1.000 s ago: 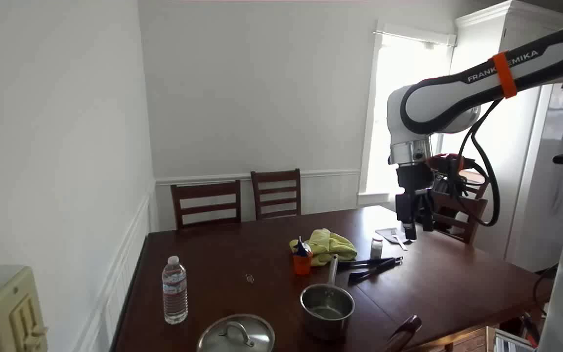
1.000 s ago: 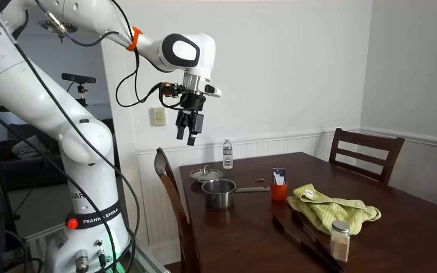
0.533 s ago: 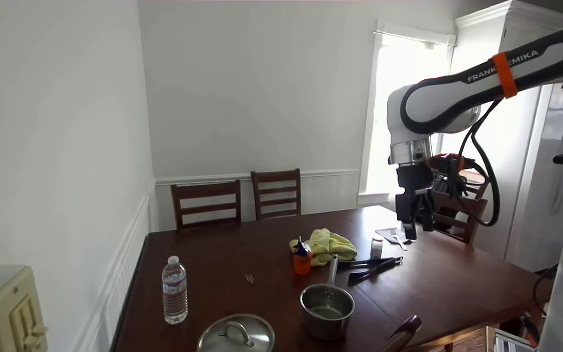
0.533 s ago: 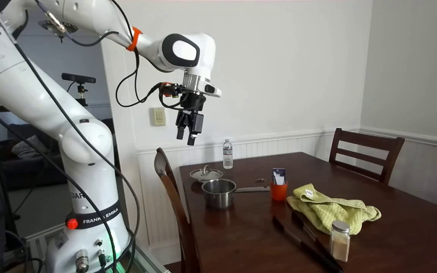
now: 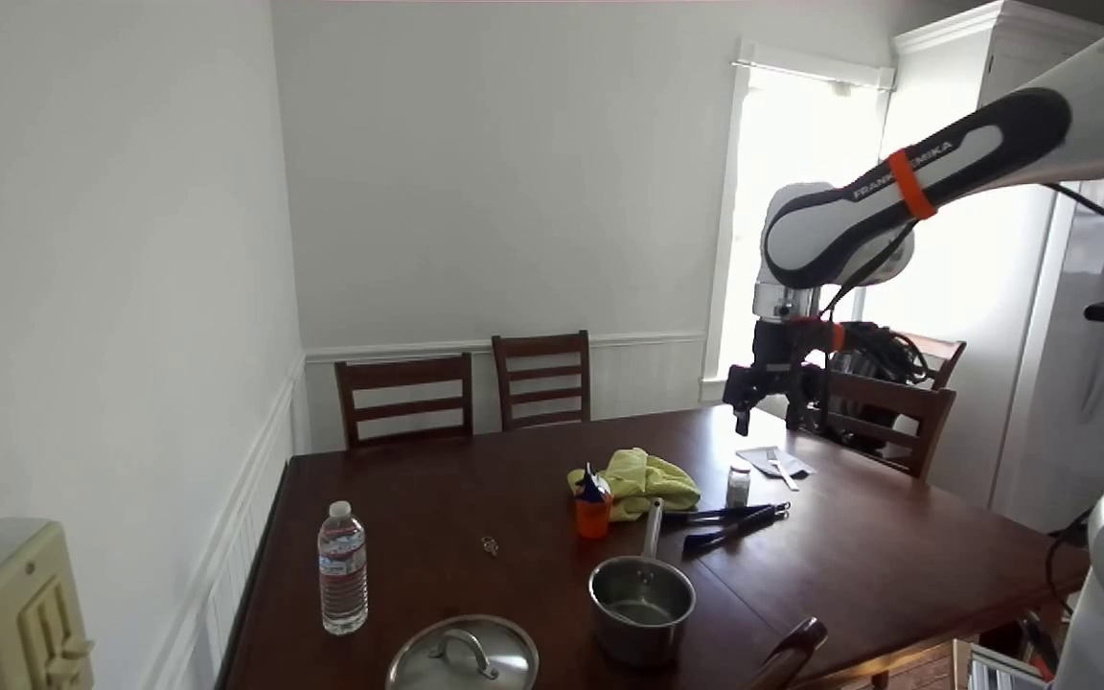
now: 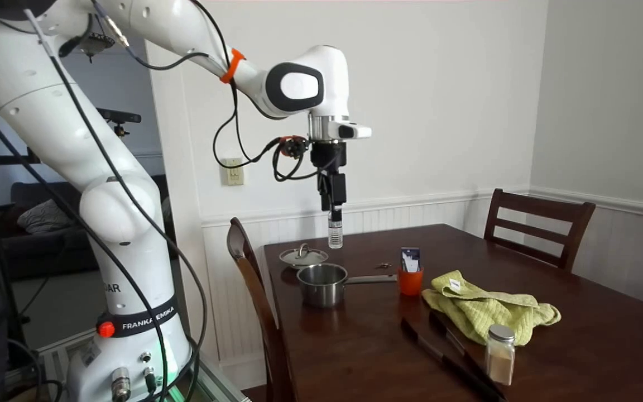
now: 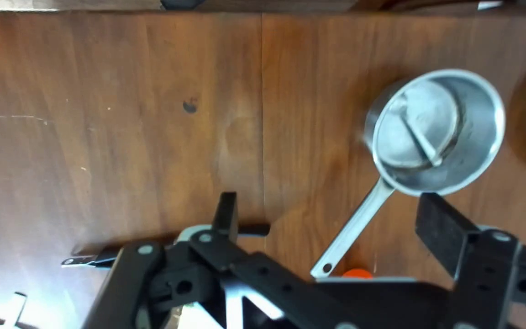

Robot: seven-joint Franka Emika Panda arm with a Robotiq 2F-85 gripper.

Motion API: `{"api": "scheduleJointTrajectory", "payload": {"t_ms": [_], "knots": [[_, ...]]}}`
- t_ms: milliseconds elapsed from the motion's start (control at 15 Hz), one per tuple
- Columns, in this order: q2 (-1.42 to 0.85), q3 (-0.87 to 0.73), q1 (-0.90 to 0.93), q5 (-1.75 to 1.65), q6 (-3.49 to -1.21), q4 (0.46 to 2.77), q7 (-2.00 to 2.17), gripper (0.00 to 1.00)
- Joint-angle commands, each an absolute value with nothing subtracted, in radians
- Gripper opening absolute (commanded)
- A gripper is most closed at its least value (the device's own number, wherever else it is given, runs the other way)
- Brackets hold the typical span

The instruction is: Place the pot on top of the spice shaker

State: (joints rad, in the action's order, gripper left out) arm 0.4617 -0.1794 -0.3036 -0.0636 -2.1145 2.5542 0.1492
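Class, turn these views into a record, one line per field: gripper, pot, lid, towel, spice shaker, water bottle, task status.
Gripper: open, nothing held, above the table
Pot: upright, uncovered, handle end near an orange cup
Lid: on the table beside the pot, handle up
Towel: yellow-green, crumpled
Spice shaker: upright, capped, near the towel
Water bottle: upright
Task status: pot not yet on the shaker

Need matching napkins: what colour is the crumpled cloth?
The cloth is light yellow-green, clearest in an exterior view.

The arm (image 5: 974, 153) is bent, gripper (image 7: 329, 205) pointing down, fingers (image 7: 443, 228) apart, perhaps fully.
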Motion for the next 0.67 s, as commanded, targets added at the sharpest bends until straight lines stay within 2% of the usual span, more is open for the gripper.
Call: {"api": "scheduleJointTrajectory", "payload": {"t_ms": [0, 200, 267, 467, 600], "knots": [[0.206, -0.176, -0.337, -0.08, -2.26, 2.406, 0.306, 1.0], [0.065, -0.174, -0.341, -0.104, -2.284, 2.309, 0.464, 1.0], [0.168, -0.195, -0.318, -0.071, -2.299, 2.402, 0.363, 1.0], [0.066, -0.202, -0.31, -0.076, -2.301, 2.329, 0.427, 1.0], [0.051, -0.184, -0.3, -0.082, -2.335, 2.337, 0.656, 1.0]]}}
